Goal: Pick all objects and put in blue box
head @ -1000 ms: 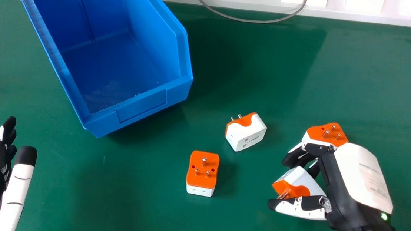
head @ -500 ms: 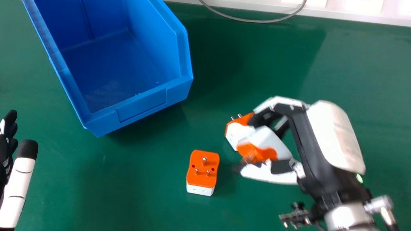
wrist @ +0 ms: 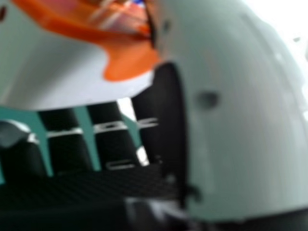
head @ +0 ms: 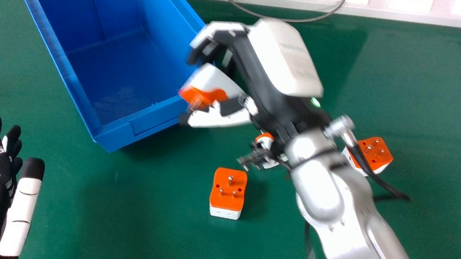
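Presently, the right hand (head: 257, 65) is at the near right corner of the blue box (head: 156, 119), clamped on a white-and-orange plug adapter (head: 215, 78), thumb (head: 216, 120) on the adapter's near side and fingers on the far side. The adapter overlaps the box's right rim in the head view; its height above that rim cannot be told. In the right hand view it lies against the thumb, orange part next to it.

Outward from there: a second adapter (head: 264, 141), partly hidden by the wrist hardware, lies on the green table (head: 122, 220) to the right of the box and nearer the robot. A third adapter (head: 228, 190) stands pins up, nearer still, off the box's near right corner. A fourth adapter (head: 376, 154) is well apart to the box's right, beyond the forearm, pins up. The left hand (head: 0, 170), fingers extended, is idle to the near left of the box.

Step in hand, as judged: transfer of one adapter, release pending. Next move: carry it leftward past the rim, over the box floor, then open the fingers. Risk: a release here could catch the rim. Three adapters would remain.
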